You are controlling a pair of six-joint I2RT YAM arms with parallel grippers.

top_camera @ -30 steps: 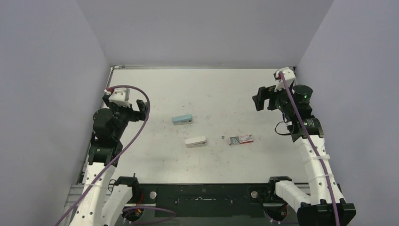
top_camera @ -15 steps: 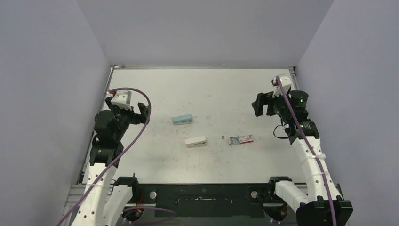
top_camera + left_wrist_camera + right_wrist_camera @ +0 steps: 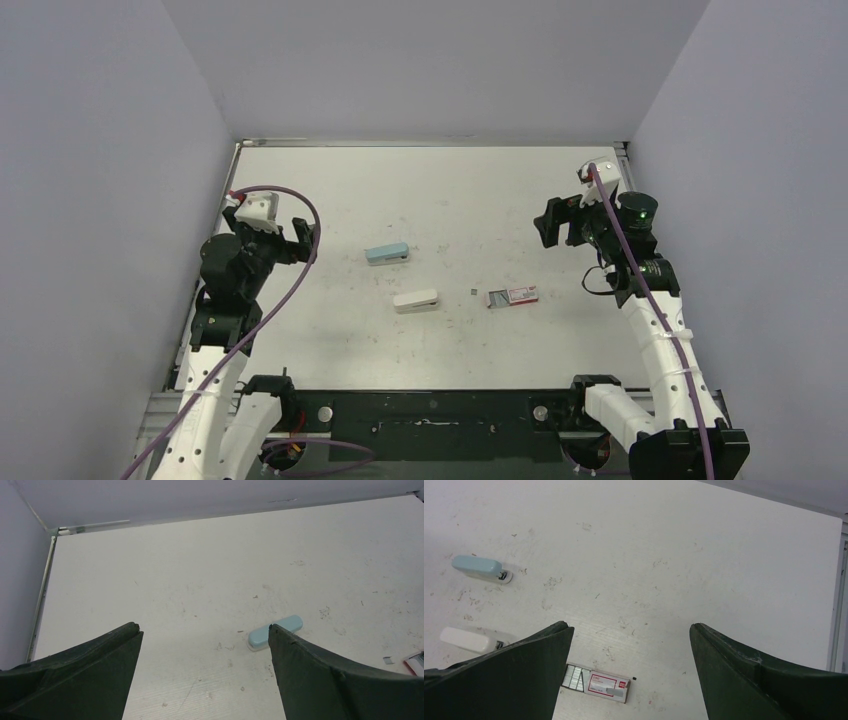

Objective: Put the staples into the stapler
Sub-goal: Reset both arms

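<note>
Staples, tiny silvery-grey metal strips (image 3: 573, 676), lie exposed in the slid-open flat red-and-white cardboard box (image 3: 606, 685), right of the white plastic stapler (image 3: 416, 300); pale blue plastic stapler (image 3: 387, 254) sits farther back. Left gripper (image 3: 202, 630) and right gripper (image 3: 630, 626) hang high, jaws spread wide, holding nothing, likely staged for approach.

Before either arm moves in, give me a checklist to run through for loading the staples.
1. Left fingers open and empty: ok.
2. Right fingers open and empty: ok.
3. Staple box open, staples showing at one end: ok.
4. A stapler opened for loading: not ok; blue stapler and white stapler both look closed.
5. Which stapler is meant: cannot tell.
</note>
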